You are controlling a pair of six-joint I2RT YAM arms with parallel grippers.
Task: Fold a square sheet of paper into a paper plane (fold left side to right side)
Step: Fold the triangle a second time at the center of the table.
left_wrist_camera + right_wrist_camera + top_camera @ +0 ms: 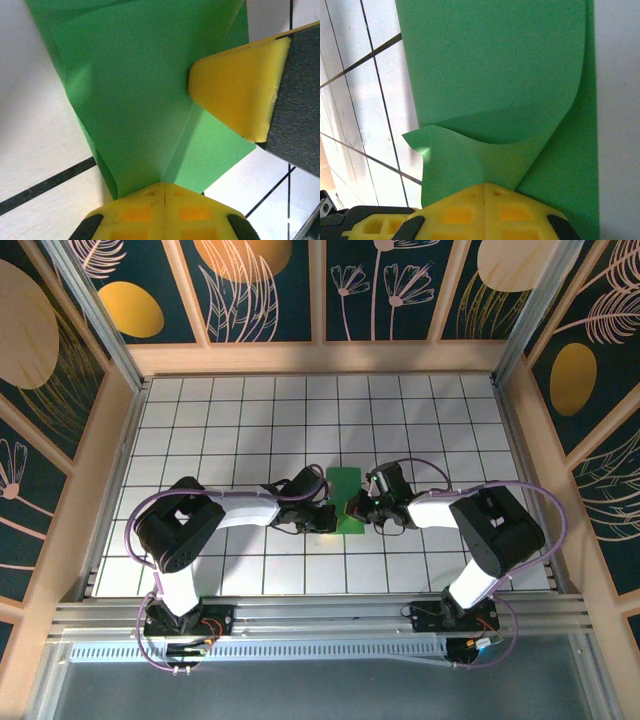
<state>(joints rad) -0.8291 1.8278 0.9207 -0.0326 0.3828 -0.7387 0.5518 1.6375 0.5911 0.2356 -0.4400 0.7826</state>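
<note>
Grid table [220,430]: green sheet [347,490] looks half-folded, uncreased. L gripper [164,187], R gripper [486,186] both clamped tight on sheet's edge; plane far off.

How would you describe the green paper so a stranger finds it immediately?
Start at the middle of the white gridded table. Between the left pincer and the right pincer, both shut on it, sits a thin bright green paper sheet. Nothing else there is green.
</note>
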